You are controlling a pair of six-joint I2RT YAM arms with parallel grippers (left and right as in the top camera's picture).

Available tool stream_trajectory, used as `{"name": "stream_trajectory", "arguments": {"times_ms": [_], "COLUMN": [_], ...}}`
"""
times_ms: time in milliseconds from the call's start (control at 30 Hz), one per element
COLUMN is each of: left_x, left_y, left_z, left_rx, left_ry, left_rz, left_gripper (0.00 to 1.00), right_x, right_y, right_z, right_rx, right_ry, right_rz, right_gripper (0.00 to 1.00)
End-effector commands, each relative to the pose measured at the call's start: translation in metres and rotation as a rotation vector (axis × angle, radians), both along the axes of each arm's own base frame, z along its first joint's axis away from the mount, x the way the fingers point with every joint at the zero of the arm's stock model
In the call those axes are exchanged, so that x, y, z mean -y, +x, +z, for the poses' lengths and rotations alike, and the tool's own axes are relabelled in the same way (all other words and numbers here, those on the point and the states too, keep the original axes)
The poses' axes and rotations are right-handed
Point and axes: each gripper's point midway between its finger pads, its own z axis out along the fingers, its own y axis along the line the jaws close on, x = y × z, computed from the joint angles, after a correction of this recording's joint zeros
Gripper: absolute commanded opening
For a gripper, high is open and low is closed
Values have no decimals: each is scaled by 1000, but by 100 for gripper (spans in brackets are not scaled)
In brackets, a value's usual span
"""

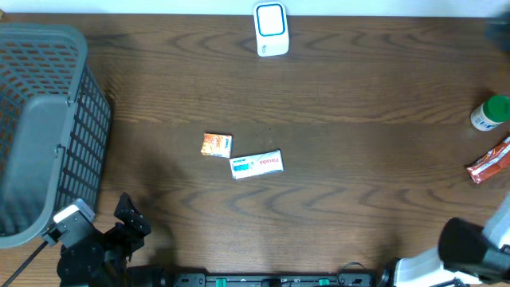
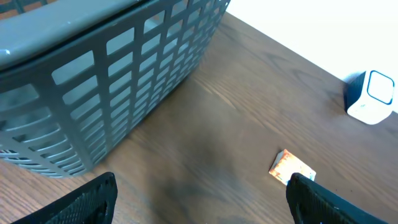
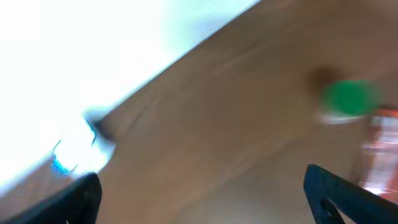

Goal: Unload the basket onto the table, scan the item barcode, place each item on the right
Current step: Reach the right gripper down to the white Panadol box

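nothing scanned yet: left gripper (image 2: 205,208) and right gripper (image 3: 205,199) released, empty; small orange cardboard packet (image 2: 291,168) untouched ahead-right of left gripper.

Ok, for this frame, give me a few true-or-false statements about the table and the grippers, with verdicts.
1. The orange box lies inside the basket. False: it lies on the table, beside the white box.
2. The scanner stands at the table's far edge. True.
3. The left gripper holds the white box. False: it is open and empty, near the basket.
4. A green-capped bottle stands near a red packet on the right side. True.
5. The right gripper is open with nothing between its fingers. True.
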Motion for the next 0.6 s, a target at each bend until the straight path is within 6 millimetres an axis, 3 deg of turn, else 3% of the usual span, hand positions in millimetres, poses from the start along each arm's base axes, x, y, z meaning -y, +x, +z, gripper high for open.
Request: {"name": "stream_trajectory", "arguments": {"times_ms": [0,67,133,200,367,567], "left_x": [-2,-2,-2,-2,-2,-2], "left_y": [-1,-1,-1,-1,-1,-1], "left_z": [0,0,0,0,0,0], "left_rx": [1,1,1,1,1,1], "left_ry": [-3,-3,-3,-4,-3,-3], "left_rz": [16,16,16,15,16,16], "left_gripper": [87,87,88,87,87,87], "right_x": [-116,-172,-212,-243,-285,-331], "right_y": [10,-10,-34,-50,-50,-74], "right_z": [-61,-81,-106,-125,-178,-228], "right_rx": [-173,-232,-299,-348,-473,-642], "right_ry": [106,54,-48,-81,-183,-70], "right_rz": [497,816,1121,1307,1426,1474], "right_gripper": [99,99,99,99,99,99]}}
